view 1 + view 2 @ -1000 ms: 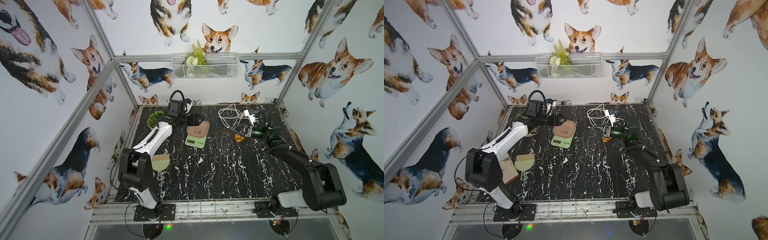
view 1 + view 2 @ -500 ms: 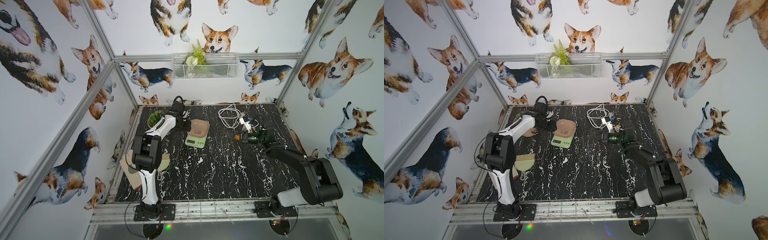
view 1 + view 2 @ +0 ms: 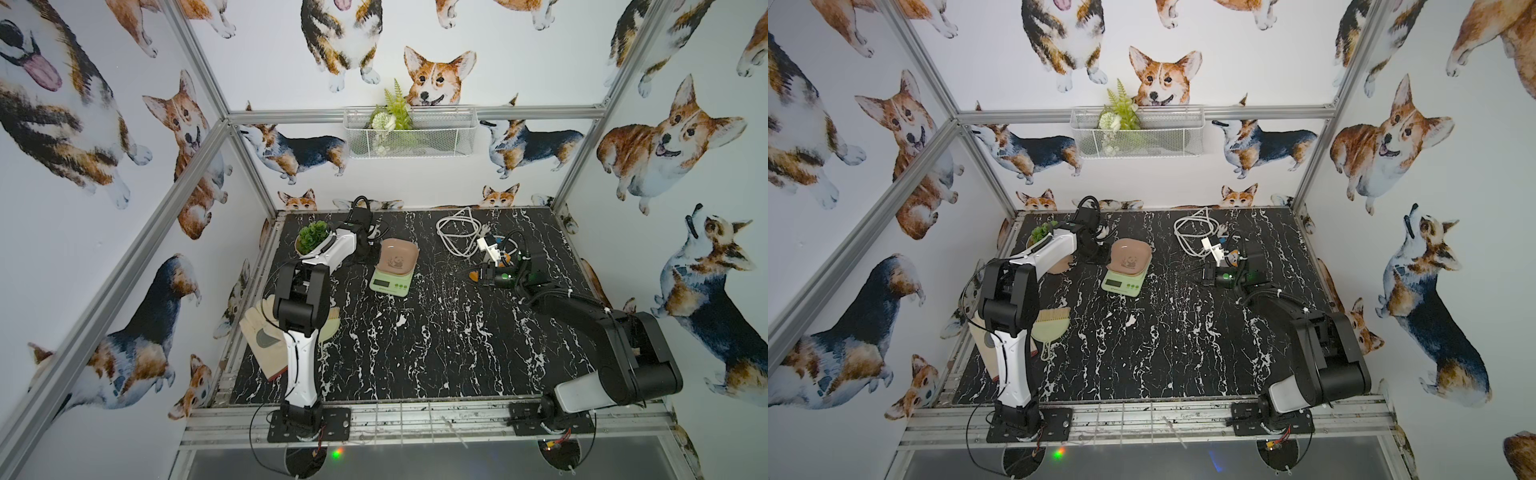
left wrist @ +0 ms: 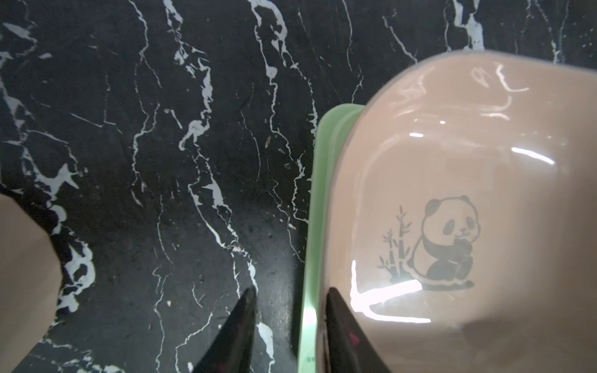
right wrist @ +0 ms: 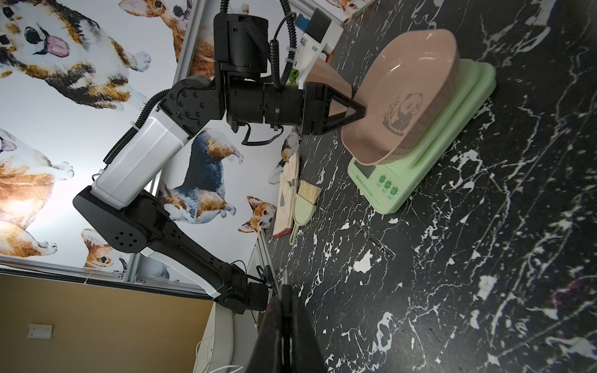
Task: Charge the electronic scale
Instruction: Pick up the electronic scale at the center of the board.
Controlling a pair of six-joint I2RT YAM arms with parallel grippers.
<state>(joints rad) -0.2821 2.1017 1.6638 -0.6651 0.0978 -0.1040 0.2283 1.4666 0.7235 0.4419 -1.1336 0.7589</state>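
The electronic scale (image 3: 392, 283), pale green with a pinkish tray (image 3: 398, 259) bearing a panda, stands left of the table's middle in both top views (image 3: 1123, 284). My left gripper (image 4: 290, 290) is at the scale's left side, low over the table. One finger (image 4: 245, 310) hangs over bare table, the other (image 4: 339, 316) over the tray's inside. The tray's rim and the green edge (image 4: 318, 200) lie in the gap, untouched by the outer finger. The right wrist view shows those fingertips (image 5: 358, 111) at the tray's rim. My right gripper (image 3: 467, 277) is shut, right of the scale.
A coiled white cable (image 3: 457, 237), a white adapter (image 3: 488, 246) and an orange piece (image 3: 505, 259) lie at the back right. A potted plant (image 3: 311, 237) stands at the back left. A glove (image 3: 262, 336) and a brush (image 3: 1050, 328) lie by the left edge.
The left arm has folded in and brought its gripper down to the tray's left rim, its jaws narrowing. The right gripper has shifted slightly left, still shut.
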